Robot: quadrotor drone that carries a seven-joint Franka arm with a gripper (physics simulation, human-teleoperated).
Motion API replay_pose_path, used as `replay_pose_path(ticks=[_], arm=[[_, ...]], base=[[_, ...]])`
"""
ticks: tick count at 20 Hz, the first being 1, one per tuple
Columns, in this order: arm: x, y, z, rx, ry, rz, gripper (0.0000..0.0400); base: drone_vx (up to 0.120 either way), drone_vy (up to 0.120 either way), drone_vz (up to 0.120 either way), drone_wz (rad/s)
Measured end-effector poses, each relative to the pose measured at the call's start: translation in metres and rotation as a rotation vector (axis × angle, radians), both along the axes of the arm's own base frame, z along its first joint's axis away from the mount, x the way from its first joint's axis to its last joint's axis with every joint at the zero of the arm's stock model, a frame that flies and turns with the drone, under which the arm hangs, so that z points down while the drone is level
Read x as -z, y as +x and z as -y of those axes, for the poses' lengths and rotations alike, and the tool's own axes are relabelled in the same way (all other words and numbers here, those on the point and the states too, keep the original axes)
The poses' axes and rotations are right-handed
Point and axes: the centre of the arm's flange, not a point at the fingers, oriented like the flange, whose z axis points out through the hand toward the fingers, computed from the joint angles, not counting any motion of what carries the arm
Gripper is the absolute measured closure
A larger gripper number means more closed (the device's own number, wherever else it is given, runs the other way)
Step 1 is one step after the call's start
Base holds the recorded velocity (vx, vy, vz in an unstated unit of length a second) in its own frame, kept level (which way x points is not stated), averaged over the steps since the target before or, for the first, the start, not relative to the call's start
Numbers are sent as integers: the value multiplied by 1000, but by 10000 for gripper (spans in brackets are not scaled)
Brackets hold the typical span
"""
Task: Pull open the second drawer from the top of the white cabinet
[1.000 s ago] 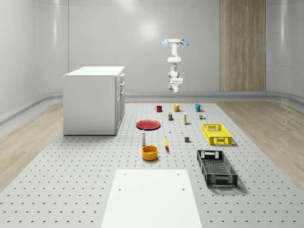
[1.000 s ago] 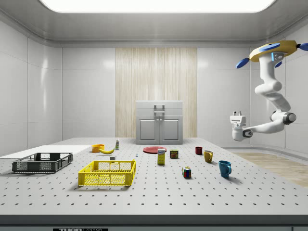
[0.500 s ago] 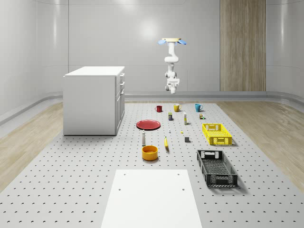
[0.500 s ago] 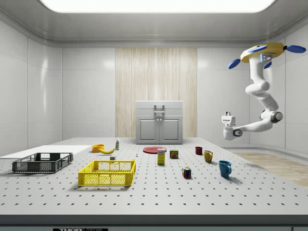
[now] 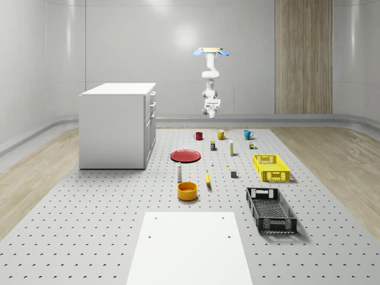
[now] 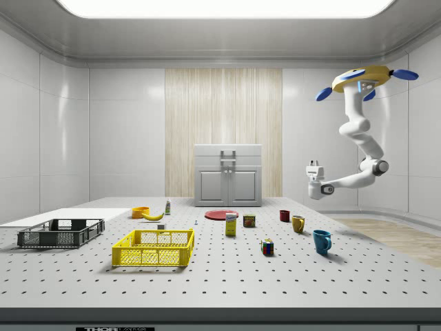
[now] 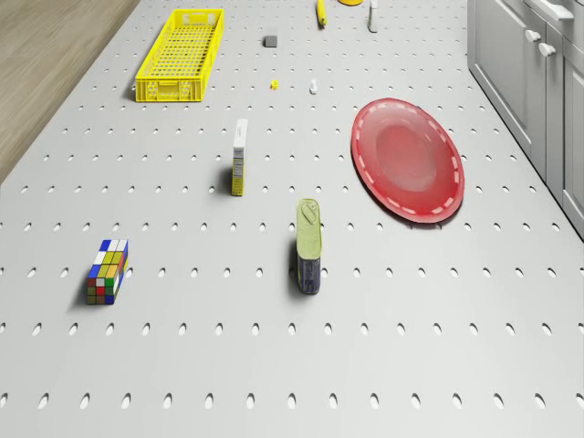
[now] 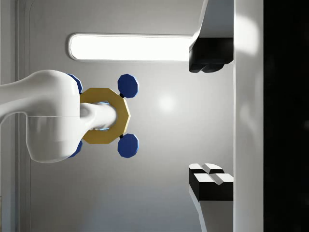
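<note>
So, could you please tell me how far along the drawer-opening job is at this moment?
Nothing looks done: the white cabinet has every drawer flush, including the second drawer. In hand is the approach: the drone hovers high above the far end of the table, near the mugs, with the claw open, empty, and well short of the cabinet. Left: reach the handle, grip it, pull.
</note>
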Motion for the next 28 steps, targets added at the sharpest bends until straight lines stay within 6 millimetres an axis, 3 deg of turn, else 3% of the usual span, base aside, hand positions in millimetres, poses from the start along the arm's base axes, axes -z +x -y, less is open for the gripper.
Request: replay_pose_path(ticks=[4, 6, 10, 15, 20, 28], arm=[[0, 0, 0, 0, -1, 3, 106], [4, 0, 24, -1, 256, -1, 101], [35, 1, 74, -12, 846, -11, 95], [70, 2, 95, -20, 1265, -16, 96], [88, 3, 99, -24, 1446, -19, 99], [97, 3, 100, -25, 1541, -20, 100]], base=[[120, -120, 0, 0], [120, -120, 0, 0], [120, -120, 0, 0], [120, -120, 0, 0], [120, -120, 0, 0], [120, -120, 0, 0]])
